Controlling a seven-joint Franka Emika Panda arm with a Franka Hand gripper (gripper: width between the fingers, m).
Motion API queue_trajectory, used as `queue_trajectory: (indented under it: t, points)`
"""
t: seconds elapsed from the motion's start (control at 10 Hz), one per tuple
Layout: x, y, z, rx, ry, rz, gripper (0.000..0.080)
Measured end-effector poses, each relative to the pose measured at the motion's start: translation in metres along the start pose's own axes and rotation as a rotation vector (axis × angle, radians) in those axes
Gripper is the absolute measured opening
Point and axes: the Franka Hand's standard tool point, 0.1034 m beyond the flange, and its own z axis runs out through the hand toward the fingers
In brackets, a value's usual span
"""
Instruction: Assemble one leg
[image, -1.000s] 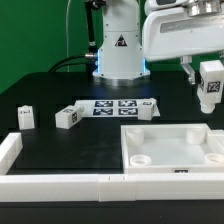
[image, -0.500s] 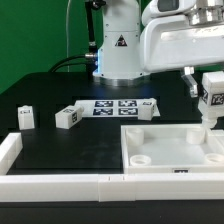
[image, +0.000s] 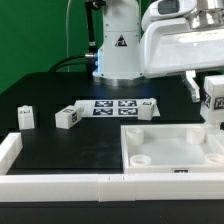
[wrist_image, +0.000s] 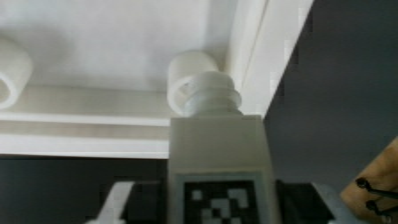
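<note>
My gripper (image: 212, 82) is shut on a white leg (image: 214, 103) with a black-and-white tag and holds it upright at the exterior view's right. The leg's lower end hangs over the near right corner of the large white square panel (image: 170, 150). In the wrist view the held leg (wrist_image: 217, 150) runs down from the gripper (wrist_image: 221, 200), its threaded tip just above the panel's corner socket (wrist_image: 192, 68). Whether the tip touches the socket I cannot tell. Three more legs are on the table, two (image: 25, 117) at the exterior view's left and one (image: 68, 117) beside the marker board.
The marker board (image: 120, 107) lies in front of the robot base (image: 118, 55). A white rail (image: 60, 185) runs along the table's front edge, with a raised end (image: 8, 150) at the exterior view's left. Further round sockets (image: 143, 158) show in the panel.
My gripper has carried the leg to the exterior view's right and lowered it toward the panel's near right corner. The three loose legs have not moved.
</note>
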Motion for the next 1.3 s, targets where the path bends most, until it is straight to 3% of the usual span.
queue_trajectory:
  t: [0.2, 0.5, 0.8, 1.3]
  points:
    - [0.008, 0.002, 0.004, 0.000, 0.003, -0.010, 0.0290]
    - [0.006, 0.002, 0.004, 0.001, 0.000, -0.010, 0.0290]
    - [0.005, 0.004, 0.022, 0.000, -0.007, -0.004, 0.0290]
    - [0.009, 0.006, 0.029, 0.000, -0.005, 0.001, 0.0290]
